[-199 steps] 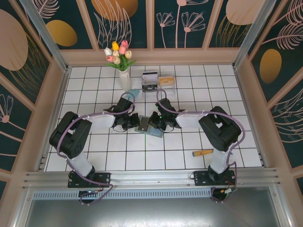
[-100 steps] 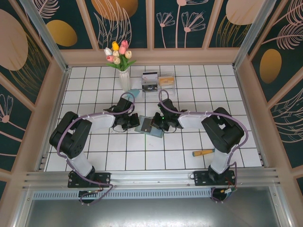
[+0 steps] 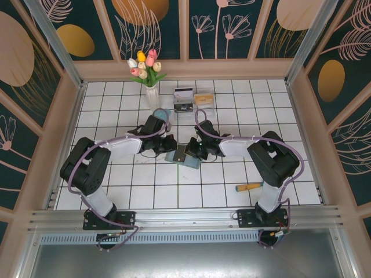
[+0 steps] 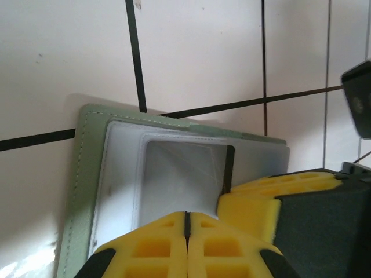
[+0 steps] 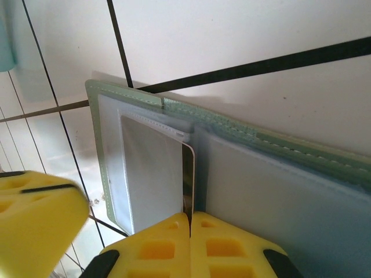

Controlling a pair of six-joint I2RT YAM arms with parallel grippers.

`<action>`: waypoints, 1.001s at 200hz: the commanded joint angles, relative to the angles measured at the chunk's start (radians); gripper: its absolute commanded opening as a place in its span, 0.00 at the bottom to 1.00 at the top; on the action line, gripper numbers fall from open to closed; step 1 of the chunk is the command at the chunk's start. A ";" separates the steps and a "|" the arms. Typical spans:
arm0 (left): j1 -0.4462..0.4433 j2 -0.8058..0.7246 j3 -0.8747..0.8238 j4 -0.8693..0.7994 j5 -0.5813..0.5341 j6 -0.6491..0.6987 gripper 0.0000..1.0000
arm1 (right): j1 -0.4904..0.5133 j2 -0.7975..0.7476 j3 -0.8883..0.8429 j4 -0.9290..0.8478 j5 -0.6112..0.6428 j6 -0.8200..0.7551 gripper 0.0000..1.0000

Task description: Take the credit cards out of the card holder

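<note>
The card holder (image 3: 184, 157) lies open on the white tiles between both grippers, sage-green rim (image 4: 86, 174) outside, pale blue-grey inside (image 5: 290, 197). My left gripper (image 4: 186, 218) is shut, its yellow tips just above the clear window pocket of the left half, nothing between them. My right gripper (image 5: 190, 218) is shut on the edge of a thin dark credit card (image 5: 188, 174) with a rounded whitish corner, which lies flat, mostly inside the clear pocket. From above, this card (image 3: 180, 153) is a dark rectangle between the left gripper (image 3: 168, 145) and the right gripper (image 3: 193, 152).
A vase of tulips (image 3: 152, 92) and a clear compartment box (image 3: 194, 102) stand behind the wallet. A teal object (image 3: 164, 114) lies near the vase. A small orange-brown piece (image 3: 248, 186) lies at front right. Low walls ring the tiled floor.
My left gripper has moved right, over the wallet's left half. The dark card still lies flat in the right gripper.
</note>
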 commanded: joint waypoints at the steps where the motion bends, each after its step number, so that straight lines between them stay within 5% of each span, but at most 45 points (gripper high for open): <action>1: -0.004 0.045 0.008 -0.031 -0.030 0.019 0.04 | -0.005 0.017 -0.003 -0.024 -0.010 -0.021 0.08; 68: -0.005 0.065 0.006 -0.080 -0.086 0.032 0.00 | -0.008 0.004 -0.009 -0.022 -0.028 -0.015 0.13; 200: -0.005 0.068 -0.006 -0.121 -0.159 0.034 0.00 | -0.011 -0.050 -0.051 -0.014 -0.001 -0.025 0.09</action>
